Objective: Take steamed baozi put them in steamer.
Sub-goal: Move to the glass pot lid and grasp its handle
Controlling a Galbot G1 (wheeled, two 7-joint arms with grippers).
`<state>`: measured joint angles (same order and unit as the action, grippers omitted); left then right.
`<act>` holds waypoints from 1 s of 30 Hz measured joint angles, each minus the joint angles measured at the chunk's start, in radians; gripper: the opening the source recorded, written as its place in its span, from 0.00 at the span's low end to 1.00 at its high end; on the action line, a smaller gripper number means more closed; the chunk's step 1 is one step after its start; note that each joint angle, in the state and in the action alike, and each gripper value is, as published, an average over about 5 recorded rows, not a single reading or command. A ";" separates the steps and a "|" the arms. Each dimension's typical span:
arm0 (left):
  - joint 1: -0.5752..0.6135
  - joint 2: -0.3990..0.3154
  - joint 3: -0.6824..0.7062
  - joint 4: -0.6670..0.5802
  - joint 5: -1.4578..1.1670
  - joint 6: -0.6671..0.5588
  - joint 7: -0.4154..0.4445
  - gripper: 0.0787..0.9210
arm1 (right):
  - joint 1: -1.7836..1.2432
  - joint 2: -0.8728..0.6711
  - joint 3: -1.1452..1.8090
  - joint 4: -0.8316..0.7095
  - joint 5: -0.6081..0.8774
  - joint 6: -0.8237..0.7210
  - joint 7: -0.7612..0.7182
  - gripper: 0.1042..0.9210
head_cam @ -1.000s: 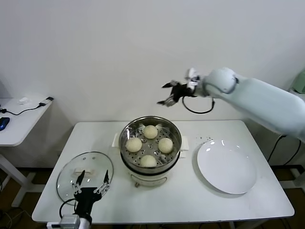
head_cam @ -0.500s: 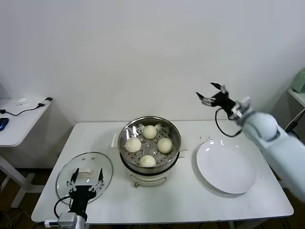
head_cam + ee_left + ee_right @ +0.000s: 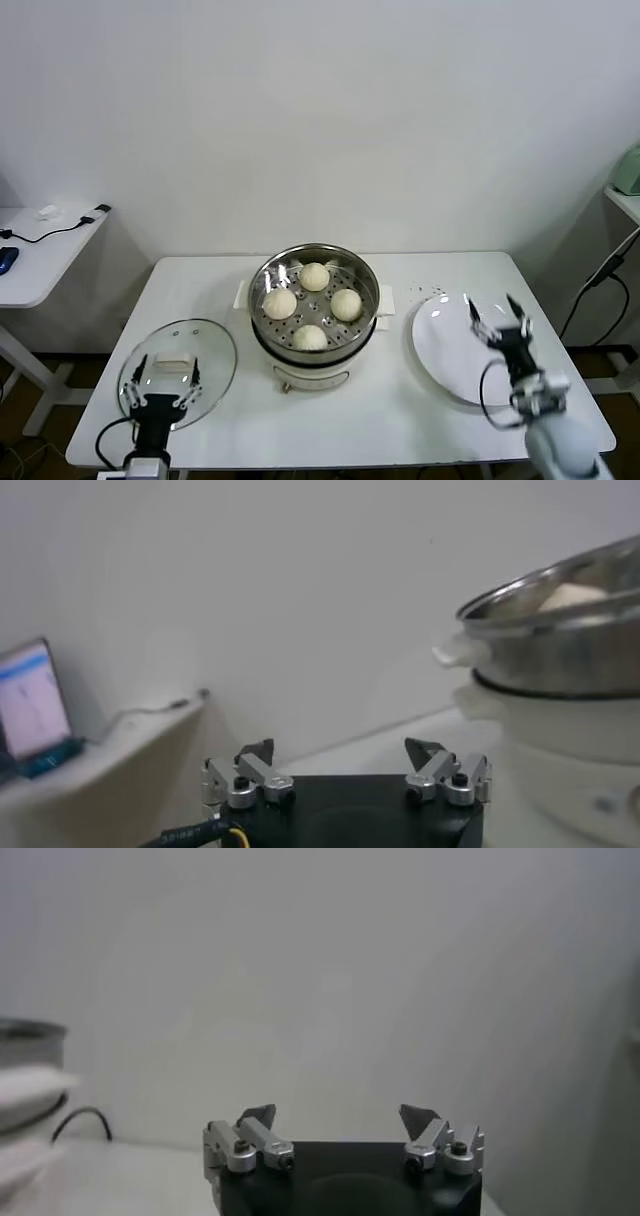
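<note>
The steamer (image 3: 372,290), a shiny steel pot on a cream-white base, stands at the table's middle. Several cream-white baozi lie on its perforated tray, among them one at the back (image 3: 315,276) and one at the front (image 3: 310,337). My right gripper (image 3: 498,317) is open and empty, over the white plate (image 3: 450,350) to the steamer's right. My left gripper (image 3: 160,374) is open and empty at the table's front left, over the glass lid (image 3: 205,345). In the left wrist view the steamer (image 3: 560,650) shows beside my open left gripper (image 3: 345,752). The right wrist view shows my open right gripper (image 3: 340,1115).
A white side table (image 3: 40,255) with cables stands at the far left. The white wall rises behind the table. The table's front edge runs nearer to me than both grippers.
My right arm has swung from above the steamer out to the right and down over the plate near the table's front. My left gripper has moved a little to the left.
</note>
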<state>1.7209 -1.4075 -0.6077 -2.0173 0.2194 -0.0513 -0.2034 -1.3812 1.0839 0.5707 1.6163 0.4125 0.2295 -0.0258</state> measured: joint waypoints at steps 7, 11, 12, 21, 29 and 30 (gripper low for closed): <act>-0.026 0.046 -0.029 0.105 0.326 -0.053 -0.127 0.88 | -0.112 0.091 0.039 0.012 -0.069 0.022 0.021 0.88; -0.047 0.069 -0.036 0.190 0.559 -0.047 -0.197 0.88 | -0.143 0.124 0.048 0.016 -0.103 0.025 0.027 0.88; -0.054 0.073 -0.037 0.211 0.610 -0.045 -0.212 0.88 | -0.149 0.131 0.050 0.016 -0.110 0.026 0.028 0.88; -0.132 0.083 -0.039 0.403 0.921 -0.033 -0.293 0.88 | -0.189 0.173 0.065 0.031 -0.155 0.036 0.037 0.88; -0.207 0.093 -0.040 0.515 1.014 -0.008 -0.310 0.88 | -0.221 0.191 0.081 0.037 -0.175 0.050 0.037 0.88; -0.216 0.094 -0.040 0.523 1.019 -0.004 -0.310 0.88 | -0.224 0.193 0.083 0.037 -0.177 0.052 0.037 0.88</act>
<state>1.5045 -1.3136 -0.6478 -1.4946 1.2385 -0.0552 -0.5133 -1.6051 1.2771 0.6537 1.6528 0.2356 0.2816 0.0109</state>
